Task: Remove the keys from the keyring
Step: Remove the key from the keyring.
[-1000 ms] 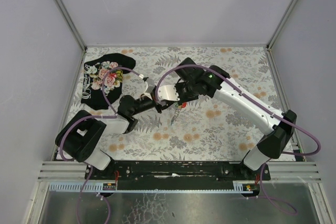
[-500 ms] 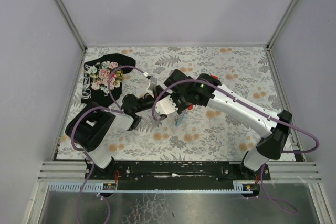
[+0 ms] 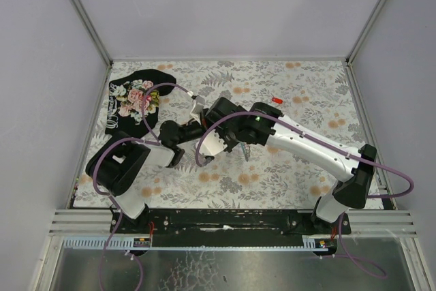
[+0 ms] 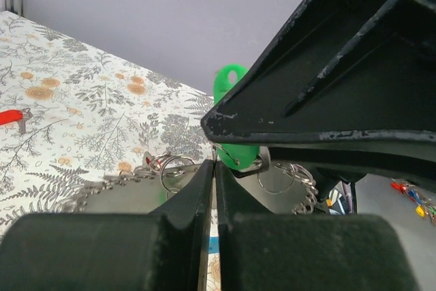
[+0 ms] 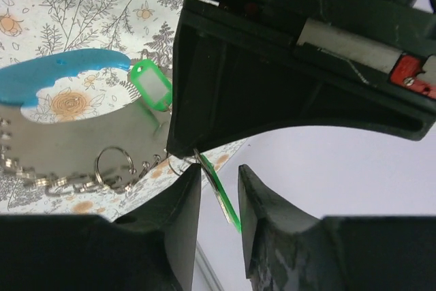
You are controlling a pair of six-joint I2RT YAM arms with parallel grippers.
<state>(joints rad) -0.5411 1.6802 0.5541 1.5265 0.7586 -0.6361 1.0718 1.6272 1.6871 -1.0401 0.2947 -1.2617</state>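
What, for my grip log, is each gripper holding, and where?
The left gripper pinches the keyring by its thin ring; right gripper is open around the green key, not gripping it.

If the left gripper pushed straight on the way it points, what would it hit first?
The right gripper: its black body crosses just beyond the left gripper, which pinches the keyring, with the green key between. Depth is unclear, but they look nearly touching.

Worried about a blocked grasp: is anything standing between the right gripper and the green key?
Nothing visible does: the green key lies in the gap between the right gripper's fingers.
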